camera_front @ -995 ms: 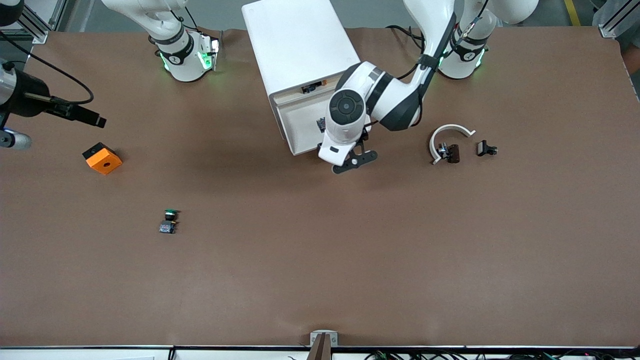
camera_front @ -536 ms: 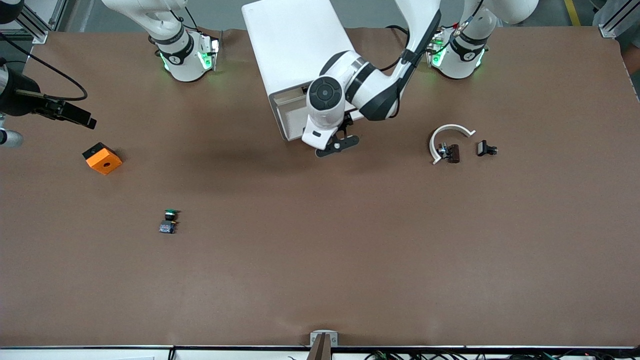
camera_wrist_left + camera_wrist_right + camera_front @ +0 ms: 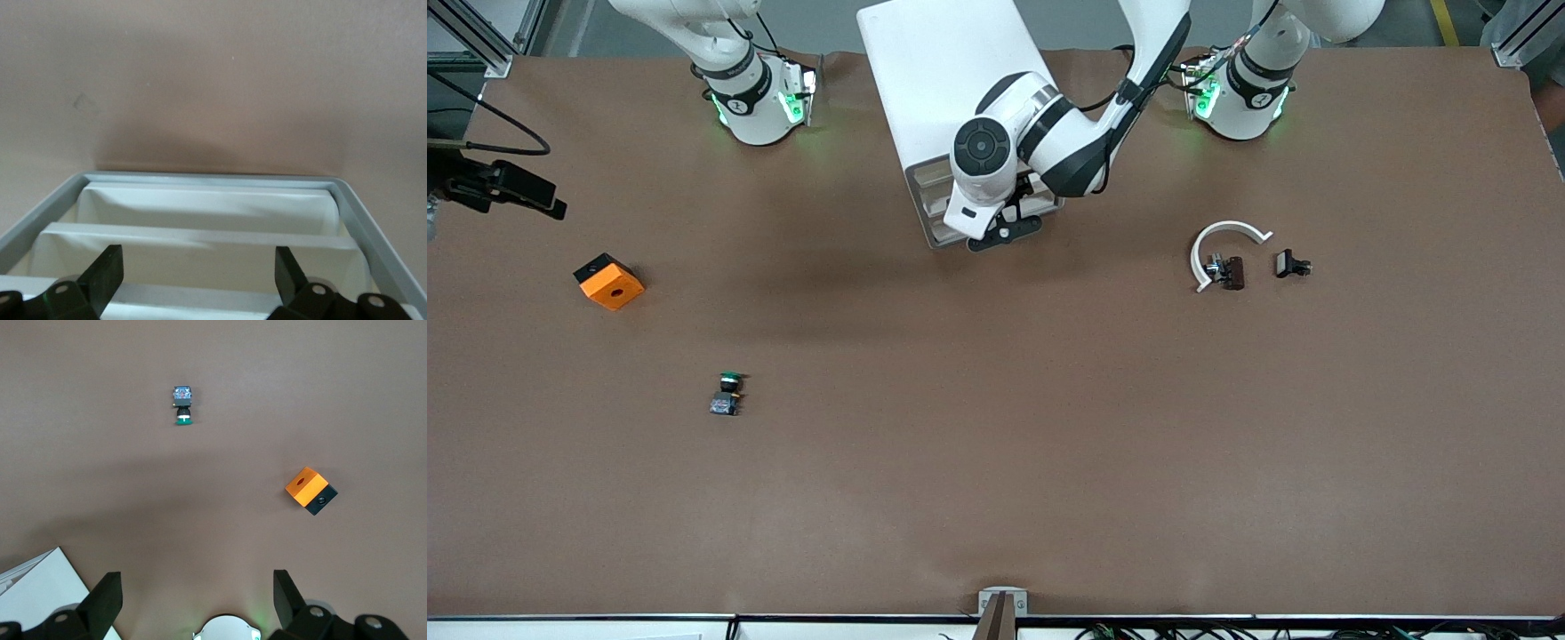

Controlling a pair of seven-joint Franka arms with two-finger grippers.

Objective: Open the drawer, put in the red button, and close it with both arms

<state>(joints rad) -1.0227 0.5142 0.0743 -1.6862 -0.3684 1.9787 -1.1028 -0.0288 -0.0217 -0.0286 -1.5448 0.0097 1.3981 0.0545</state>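
Observation:
The white drawer point(image 3: 927, 213) sticks out a little from the white cabinet point(image 3: 943, 80). My left gripper point(image 3: 1003, 233) is open over the drawer's front end. In the left wrist view its fingertips point(image 3: 110, 267) stand wide apart above the drawer's white compartments, inside the grey rim point(image 3: 213, 179). The red button is hidden; the parts of the drawer that show hold nothing. My right gripper point(image 3: 538, 200) is open and empty, up in the air at the right arm's end of the table; its wrist view point(image 3: 193, 593) looks down on the table.
A green-capped switch point(image 3: 727, 393) lies on the table, also in the right wrist view point(image 3: 183, 405). An orange block point(image 3: 608, 281) sits near the right arm's end. A white curved piece point(image 3: 1223, 236) and two small black parts point(image 3: 1291, 264) lie toward the left arm's end.
My left gripper has moved toward the cabinet and the drawer has slid in with it. My right gripper has drifted farther out toward the table's end.

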